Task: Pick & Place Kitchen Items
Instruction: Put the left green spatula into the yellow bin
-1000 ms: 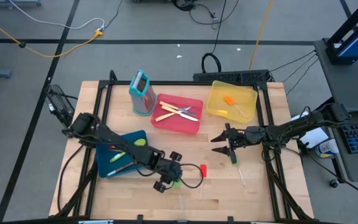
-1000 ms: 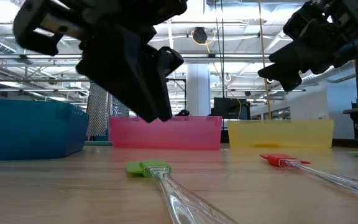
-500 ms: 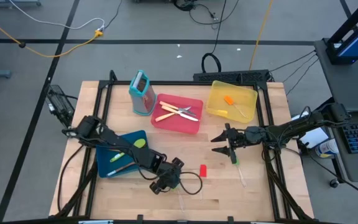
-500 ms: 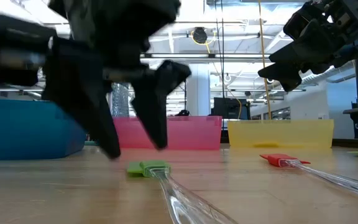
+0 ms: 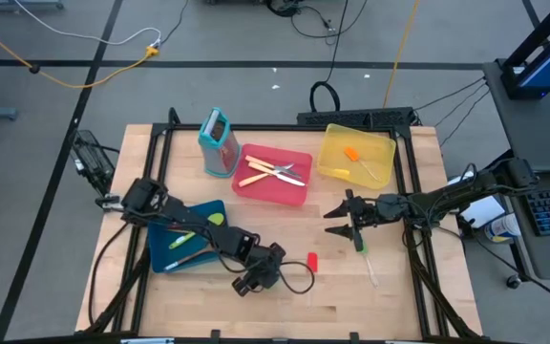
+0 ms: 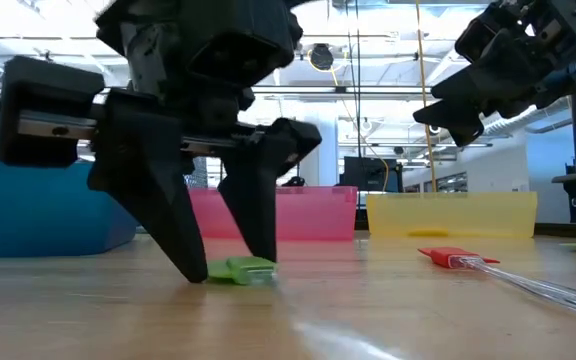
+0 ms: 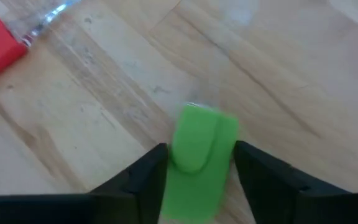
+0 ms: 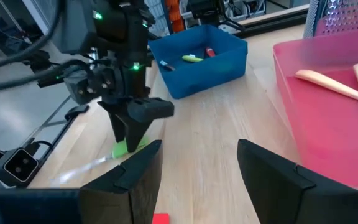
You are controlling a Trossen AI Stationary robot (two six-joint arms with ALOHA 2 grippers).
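My left gripper [image 6: 230, 272] is open and low over the table's near middle, fingertips at the tabletop. A green spatula head [image 7: 201, 149] lies flat on the wood between its two fingers, its clear handle running toward the near edge. To the right lies a red spatula [image 5: 312, 261] with a clear handle. My right gripper [image 5: 337, 222] hangs open above the table's right middle, with a green, clear-handled utensil [image 5: 361, 250] on the wood just near-right of it. Other utensils lie in the blue tray [image 5: 184, 239], red tray [image 5: 273, 174] and yellow tray [image 5: 356, 155]. My left gripper has one finger [image 7: 145, 180] on each side of the green spatula's head [image 7: 197, 134], coming steeply from above. I cannot tell whether the fingers touch it. The head lies flat on the table.
An upright teal box grater [image 5: 218, 141] stands at the far left beside the red tray. A black cable [image 5: 299, 279] loops in the air by my left gripper. Bare wood lies along the near edge and between the two arms.
My left gripper has sunk to the tabletop, rolled about its own axis, and its fingers stand wider apart than a second ago. They now straddle the green spatula's head. The spatulas have not moved.
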